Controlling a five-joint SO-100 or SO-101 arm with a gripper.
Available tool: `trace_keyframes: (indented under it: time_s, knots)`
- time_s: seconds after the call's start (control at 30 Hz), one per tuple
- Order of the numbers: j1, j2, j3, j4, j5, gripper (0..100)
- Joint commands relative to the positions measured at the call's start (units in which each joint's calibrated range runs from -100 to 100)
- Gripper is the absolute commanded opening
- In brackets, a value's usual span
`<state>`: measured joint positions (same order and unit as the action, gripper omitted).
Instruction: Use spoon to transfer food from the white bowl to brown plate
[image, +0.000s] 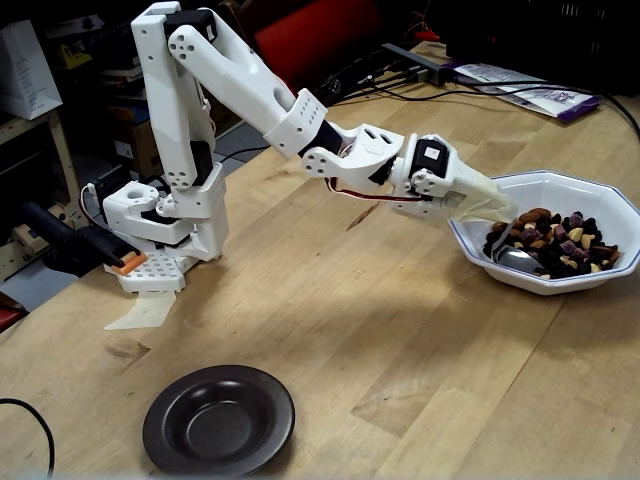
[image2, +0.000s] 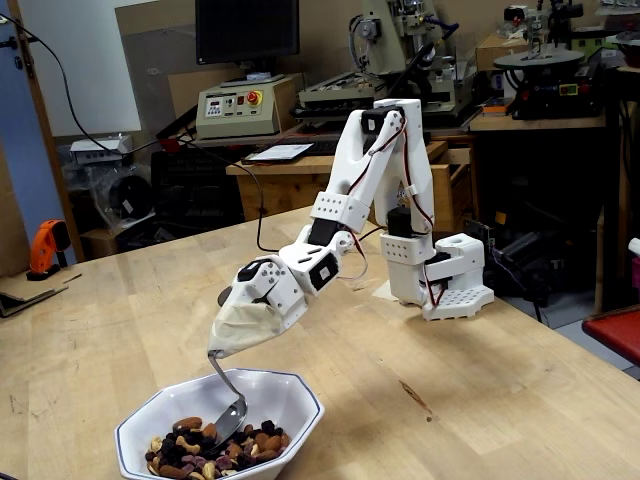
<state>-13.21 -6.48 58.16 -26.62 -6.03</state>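
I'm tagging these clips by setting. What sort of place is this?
Most likely a workshop or makerspace: a milling machine and a control box with a red stop button stand behind the wooden workbench.
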Motion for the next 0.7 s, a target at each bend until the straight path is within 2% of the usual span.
trace_keyframes:
  time_s: [0.0, 0.67]
  knots:
    - [1.2, -0.4, -4.4, -0.8, 0.2, 4]
    - [1.7, -1.1, -7.3, -1.4, 0.2, 4]
